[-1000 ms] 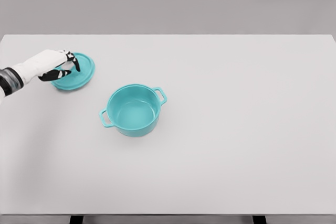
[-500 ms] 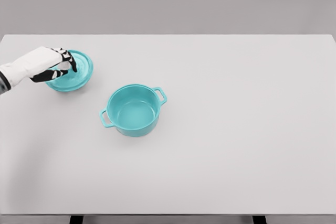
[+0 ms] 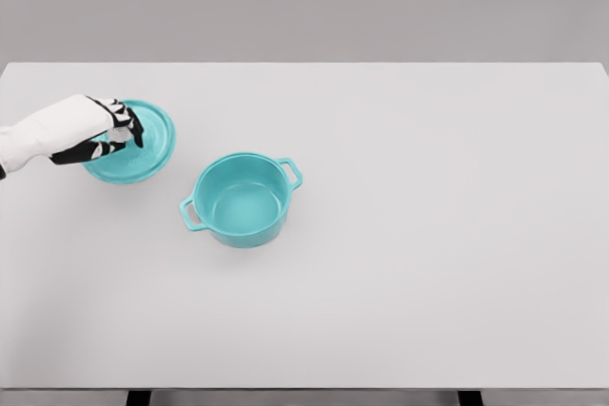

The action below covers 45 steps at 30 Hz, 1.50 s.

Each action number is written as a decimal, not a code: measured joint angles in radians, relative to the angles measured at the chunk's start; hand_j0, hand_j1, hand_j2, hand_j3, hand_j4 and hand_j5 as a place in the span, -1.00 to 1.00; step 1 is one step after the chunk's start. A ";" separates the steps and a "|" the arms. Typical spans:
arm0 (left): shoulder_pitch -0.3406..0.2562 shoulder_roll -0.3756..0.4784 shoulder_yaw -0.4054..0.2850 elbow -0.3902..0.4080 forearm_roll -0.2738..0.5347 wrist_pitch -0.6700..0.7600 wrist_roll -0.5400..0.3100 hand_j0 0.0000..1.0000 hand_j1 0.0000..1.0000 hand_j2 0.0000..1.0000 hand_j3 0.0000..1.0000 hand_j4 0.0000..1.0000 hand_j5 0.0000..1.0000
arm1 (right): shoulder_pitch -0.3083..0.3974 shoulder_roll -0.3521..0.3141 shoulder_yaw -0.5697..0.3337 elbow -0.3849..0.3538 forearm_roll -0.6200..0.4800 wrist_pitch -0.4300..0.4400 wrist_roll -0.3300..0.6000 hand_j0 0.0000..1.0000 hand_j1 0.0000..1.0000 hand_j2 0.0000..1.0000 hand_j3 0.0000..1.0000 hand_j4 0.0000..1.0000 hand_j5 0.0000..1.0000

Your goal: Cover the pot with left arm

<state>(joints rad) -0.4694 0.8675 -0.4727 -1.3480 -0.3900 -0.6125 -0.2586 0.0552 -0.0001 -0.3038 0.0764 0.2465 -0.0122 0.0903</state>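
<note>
My left hand [image 3: 107,128] grips the round teal lid [image 3: 143,145]; I should keep it level, centring it over the open teal two-handled pot [image 3: 242,201].

Pot [image 3: 242,200] left of table [image 3: 428,235] centre, lid [image 3: 133,142] behind and left of it, apart

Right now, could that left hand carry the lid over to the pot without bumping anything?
Probably yes. The left hand grips the lid, and only bare table lies between it and the open pot.
</note>
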 measured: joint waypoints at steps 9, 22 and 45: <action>0.023 0.023 -0.001 -0.121 0.010 0.000 0.003 -0.10 -0.10 -0.10 -0.10 -0.10 -0.10 | 0.000 0.000 0.000 0.000 0.000 0.000 0.000 1.00 1.00 1.00 1.00 1.00 1.00; 0.035 0.024 -0.057 -0.261 0.005 0.000 0.010 -0.12 -0.12 -0.12 -0.12 -0.12 -0.12 | 0.000 0.000 0.000 0.000 0.000 0.000 0.000 1.00 1.00 1.00 1.00 1.00 1.00; 0.021 -0.052 -0.123 -0.359 -0.042 0.000 0.010 -0.12 -0.12 -0.12 -0.12 -0.12 -0.12 | 0.000 0.000 0.000 0.000 0.000 0.000 0.000 1.00 1.00 1.00 1.00 1.00 1.00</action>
<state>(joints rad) -0.4479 0.8157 -0.5958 -1.7072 -0.4320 -0.6122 -0.2491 0.0552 -0.0001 -0.3038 0.0763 0.2466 -0.0122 0.0903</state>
